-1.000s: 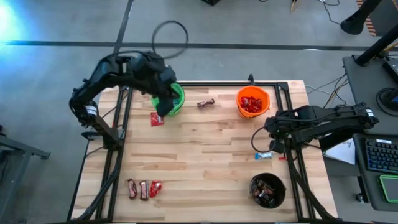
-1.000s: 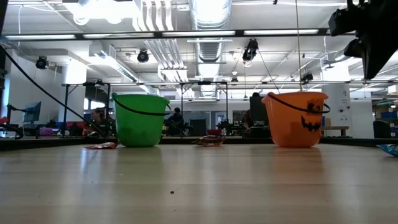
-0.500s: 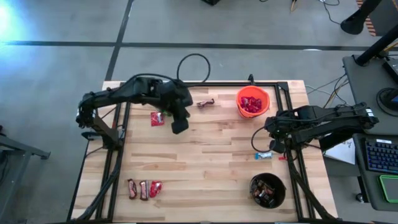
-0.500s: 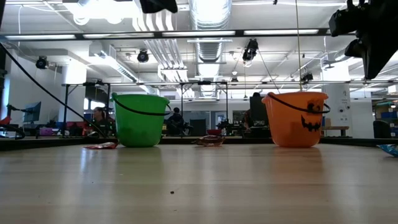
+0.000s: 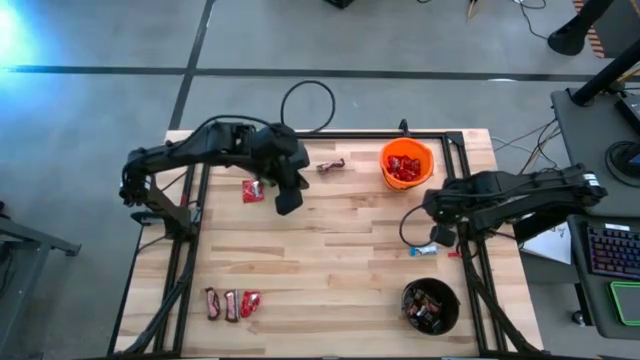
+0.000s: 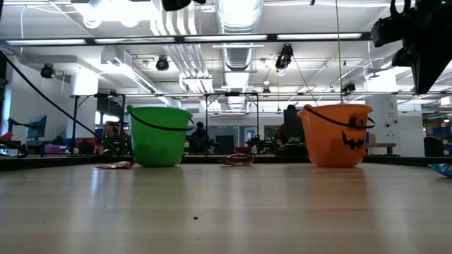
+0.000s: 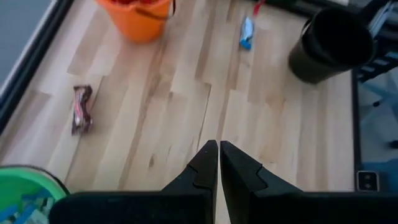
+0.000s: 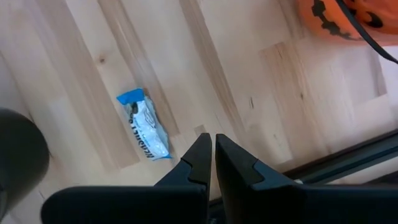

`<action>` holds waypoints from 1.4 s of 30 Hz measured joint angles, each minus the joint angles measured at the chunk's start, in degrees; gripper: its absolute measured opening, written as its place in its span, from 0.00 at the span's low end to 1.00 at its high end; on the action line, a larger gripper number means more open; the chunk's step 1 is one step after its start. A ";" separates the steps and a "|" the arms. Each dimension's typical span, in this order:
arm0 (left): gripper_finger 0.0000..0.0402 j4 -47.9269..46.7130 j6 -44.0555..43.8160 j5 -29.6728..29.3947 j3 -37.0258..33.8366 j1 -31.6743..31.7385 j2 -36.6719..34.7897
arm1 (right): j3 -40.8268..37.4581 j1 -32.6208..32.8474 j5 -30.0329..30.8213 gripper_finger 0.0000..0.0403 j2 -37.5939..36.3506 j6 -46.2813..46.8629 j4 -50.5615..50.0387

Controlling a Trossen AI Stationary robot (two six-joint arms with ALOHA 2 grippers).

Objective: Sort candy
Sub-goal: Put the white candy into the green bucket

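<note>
Blue-white candy bar (image 8: pixel 143 132) (seemingly untouched) near right claw (image 8: pixel 209 146)

open-plan robotics lab: exposed ceiling ducts (image 6: pixel 239 17) and strip lights (image 6: pixel 321 36) overhead, metal-framed workstations (image 6: pixel 95 116) with people seated behind, concrete floor (image 5: pixel 100 150), cables (image 5: pixel 308 105), a keyboard (image 5: pixel 612 247) beside the wooden table (image 5: pixel 330 260).

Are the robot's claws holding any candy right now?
No. Both are shut with nothing between their fingers: the left claw hangs over bare table, and the right claw hangs beside the light-blue bar without touching it.
</note>
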 joint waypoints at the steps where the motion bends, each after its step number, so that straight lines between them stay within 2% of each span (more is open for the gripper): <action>1: 0.00 -0.03 0.05 0.02 0.86 0.00 0.00 | 0.00 0.00 -0.01 0.03 0.44 -0.61 0.01; 7: 0.00 -0.29 1.73 0.05 7.03 0.02 0.00 | -0.01 0.00 -0.70 0.06 3.88 -2.31 0.15; 17: 0.00 -1.03 2.16 0.07 14.21 0.02 0.00 | -0.02 0.02 -2.88 0.33 8.57 -4.82 0.25; 21: 0.00 -0.83 1.58 0.07 15.47 0.00 0.02 | -0.02 0.02 -7.31 0.39 7.90 -4.33 1.17; 23: 0.00 -0.41 0.46 0.09 16.11 0.00 0.02 | -0.13 0.02 -9.77 0.40 7.28 -3.26 2.45; 29: 0.00 4.96 -1.96 0.07 18.21 0.00 0.09 | -1.38 0.18 -10.05 0.40 7.20 -2.00 6.53; 33: 0.00 3.12 -2.53 1.00 20.00 0.02 0.14 | -5.63 0.37 -12.72 0.40 7.48 -1.99 9.89; 39: 0.00 -0.95 6.59 8.26 22.60 0.02 0.17 | -10.87 1.23 -13.42 0.40 7.44 -0.86 13.93; 42: 0.00 -1.07 8.08 10.43 22.62 0.00 0.17 | -12.53 1.29 -14.57 0.40 7.42 -0.73 14.60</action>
